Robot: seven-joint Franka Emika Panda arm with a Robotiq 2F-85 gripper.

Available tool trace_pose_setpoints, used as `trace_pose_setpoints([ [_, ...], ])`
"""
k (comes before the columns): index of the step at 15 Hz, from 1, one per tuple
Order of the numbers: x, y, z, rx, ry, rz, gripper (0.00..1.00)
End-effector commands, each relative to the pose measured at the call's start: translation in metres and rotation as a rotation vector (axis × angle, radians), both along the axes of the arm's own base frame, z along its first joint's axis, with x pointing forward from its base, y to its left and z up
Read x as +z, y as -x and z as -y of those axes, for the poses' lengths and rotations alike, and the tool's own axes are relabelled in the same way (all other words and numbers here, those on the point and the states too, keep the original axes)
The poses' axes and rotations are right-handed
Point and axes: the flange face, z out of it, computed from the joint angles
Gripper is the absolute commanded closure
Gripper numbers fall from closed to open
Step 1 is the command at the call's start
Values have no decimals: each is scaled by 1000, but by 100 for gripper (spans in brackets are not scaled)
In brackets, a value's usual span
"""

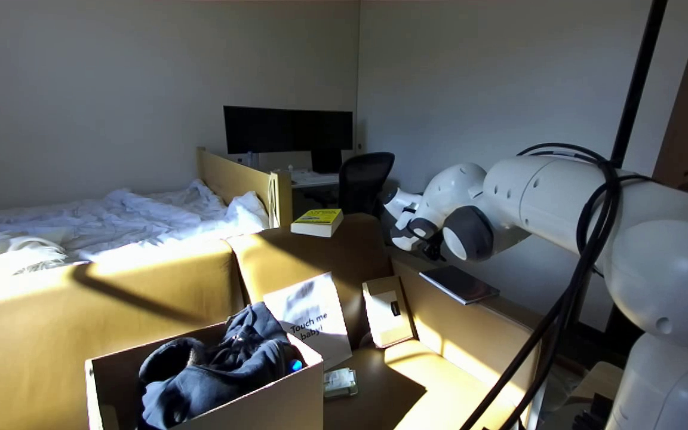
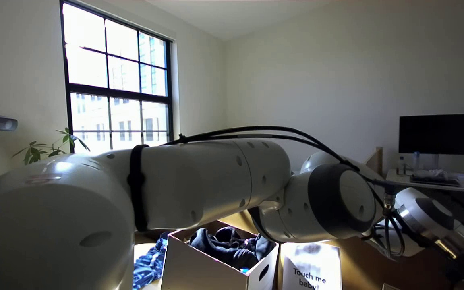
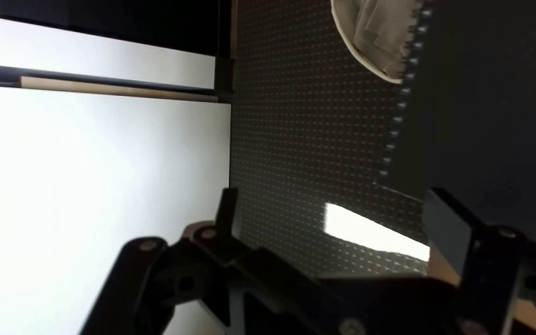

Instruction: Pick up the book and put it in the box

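The box (image 1: 284, 400) stands on the sofa with dark clothing inside; its wall with a hand hole shows in an exterior view (image 2: 199, 270). A thick book with a yellow cover (image 1: 317, 223) lies on top of the sofa's backrest. A thin dark spiral-bound book (image 1: 459, 283) rests on the sofa arm, and its spiral edge fills the right of the wrist view (image 3: 491, 116). My gripper (image 3: 333, 195) is open, fingers wide apart, with only distant carpet seen between them. The right finger overlaps the dark book in view; whether they touch, I cannot tell.
A white panel (image 3: 100, 186) fills the left of the wrist view, beside dark patterned carpet (image 3: 296, 139) and a pale round bin (image 3: 375, 37). A "Touch me baby!" sign (image 1: 314, 316), a framed card (image 1: 389, 310) and a small clear case (image 1: 340, 382) sit on the sofa.
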Motion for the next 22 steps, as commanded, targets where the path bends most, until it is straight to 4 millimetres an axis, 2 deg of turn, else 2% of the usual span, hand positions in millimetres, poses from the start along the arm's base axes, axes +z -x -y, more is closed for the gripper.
trace_pose_setpoints([
  [1,-24,-4,-33,-108,-59,85,0],
  [3,-25,-9,-48,-162,-116,175,0],
  [5,-18,-11,-51,-204,-157,249,0],
  [15,24,5,-44,-380,-330,676,0],
  [18,45,9,-47,-295,-340,848,0],
  [20,52,19,-51,-205,-329,869,0],
  [22,56,32,-57,-115,-318,818,0],
])
